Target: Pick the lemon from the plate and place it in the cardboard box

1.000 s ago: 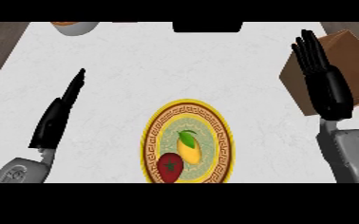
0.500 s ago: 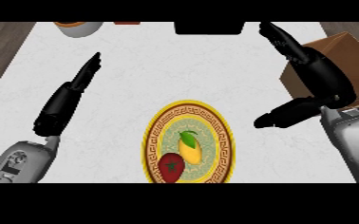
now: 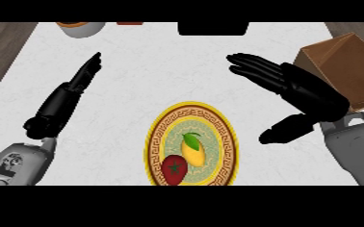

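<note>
Head view: the lemon (image 3: 193,152) lies on the plate (image 3: 158,133), near the middle of the near edge of the counter (image 3: 163,72), with a red fruit (image 3: 175,168) touching it on its near left side. Neither has moved since the earlier frames.

The right hand (image 3: 302,87) has swung in from the right. A second ago it stood upright in front of the box (image 3: 340,67); now its straight, spread fingers reach leftward over the counter, beyond the plate, and the thumb (image 3: 286,129) points down toward the plate's right rim. The hand is wide and holds nothing.

The left hand (image 3: 65,96) is at the left, well apart from the plate, fingers straight and pointing to the far side, tilted slightly more to the right than before. It is wide as well and holds nothing.

At the far edge show a bowl (image 3: 80,28) at the left and a dark object (image 3: 213,28) at the middle.
</note>
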Robot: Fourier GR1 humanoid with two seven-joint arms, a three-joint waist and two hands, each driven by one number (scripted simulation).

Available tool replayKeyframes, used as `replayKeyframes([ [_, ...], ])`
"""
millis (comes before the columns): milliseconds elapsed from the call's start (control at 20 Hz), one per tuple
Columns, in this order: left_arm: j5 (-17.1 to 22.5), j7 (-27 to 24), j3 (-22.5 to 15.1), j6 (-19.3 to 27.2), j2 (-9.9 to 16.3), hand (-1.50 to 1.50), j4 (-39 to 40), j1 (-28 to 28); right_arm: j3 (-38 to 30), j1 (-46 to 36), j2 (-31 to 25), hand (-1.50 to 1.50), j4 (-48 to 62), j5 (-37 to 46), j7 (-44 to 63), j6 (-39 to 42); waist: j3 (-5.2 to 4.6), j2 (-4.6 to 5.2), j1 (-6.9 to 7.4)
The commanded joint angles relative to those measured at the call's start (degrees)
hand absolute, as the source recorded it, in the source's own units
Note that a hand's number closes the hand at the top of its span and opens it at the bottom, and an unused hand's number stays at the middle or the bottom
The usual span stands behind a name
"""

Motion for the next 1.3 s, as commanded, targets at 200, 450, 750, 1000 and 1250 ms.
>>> replayKeyframes([
  [200,-0.59,0.46,0.1,-0.64,-0.94,0.0,-0.68,0.35,12.23,-3.86,-3.9,-1.5,-10.94,14.1,13.34,8.49,-0.07,-0.37,-0.42],
  [450,-0.72,1.5,1.07,-0.59,-0.79,0.0,-2.99,1.98,19.96,-5.84,1.51,-1.5,-18.57,19.53,28.57,15.03,-0.06,-0.4,-0.08],
  [750,-2.62,1.89,2.04,-1.26,-2.31,0.0,0.01,-0.77,23.96,-5.74,7.5,-1.5,-23.86,22.66,42.63,25.2,-0.04,-0.15,-0.6],
  [1000,-1.92,-1.37,5.64,-5.38,-1.55,0.0,1.95,0.29,26.14,-0.85,13.31,-1.5,-22.4,26.33,46.87,27.66,0.01,0.02,-0.4],
  [1250,-4.92,-0.89,4.64,-4.8,-4.52,0.0,-1.0,3.42,28.24,2.18,19.63,-1.5,-24.31,28.51,52.85,33.46,0.01,-0.05,-0.28],
])
